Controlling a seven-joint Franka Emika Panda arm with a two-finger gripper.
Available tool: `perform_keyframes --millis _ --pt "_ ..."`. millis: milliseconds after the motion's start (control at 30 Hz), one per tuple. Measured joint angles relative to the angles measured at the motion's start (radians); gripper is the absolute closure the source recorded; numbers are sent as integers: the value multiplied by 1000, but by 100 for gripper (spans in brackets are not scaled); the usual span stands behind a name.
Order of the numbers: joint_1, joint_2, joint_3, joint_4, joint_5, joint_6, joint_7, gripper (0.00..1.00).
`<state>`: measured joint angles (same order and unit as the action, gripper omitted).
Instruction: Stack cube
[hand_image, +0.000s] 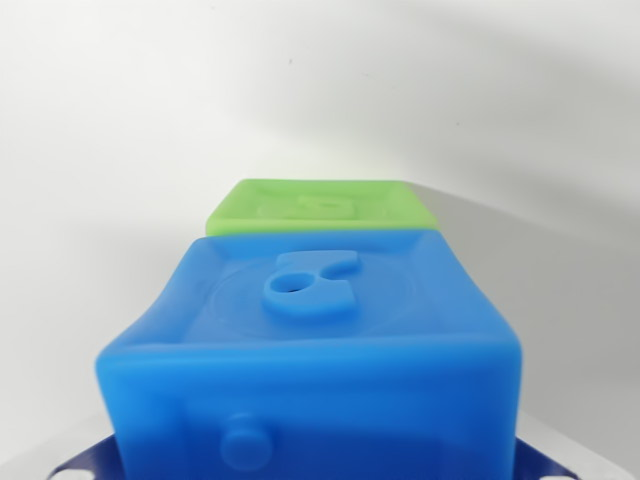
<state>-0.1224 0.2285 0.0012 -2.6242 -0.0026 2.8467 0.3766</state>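
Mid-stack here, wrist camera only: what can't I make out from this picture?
- Gripper: its tips are only partly visible in the wrist view, so open or shut is unknown.
- Green cube: the blue cube hides all but its top.
- Touching or apart: unclear.
- Blue cube's base: cut off by the bottom edge.

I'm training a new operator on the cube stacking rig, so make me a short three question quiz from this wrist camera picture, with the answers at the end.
1. True or false: the blue cube fills more of the wrist view than the green cube.
2. Which cube lies nearer the camera? A) green B) blue C) both equally
3. Fill in: the raised shape on the blue cube's top face has a small round ____ in it.

Key
1. True.
2. B; the blue cube hides the green cube's near edge.
3. Hole.

Note: the gripper's fingertips are not clearly shown, so this picture does not settle whether it is open or shut.
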Motion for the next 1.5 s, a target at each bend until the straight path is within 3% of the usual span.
perform_keyframes --millis 133,167,1500 --pt "0 4 0 1 0 2 0 100" --pt "0 4 0 1 0 2 0 0" --pt "0 -7 0 1 0 -7 0 0"
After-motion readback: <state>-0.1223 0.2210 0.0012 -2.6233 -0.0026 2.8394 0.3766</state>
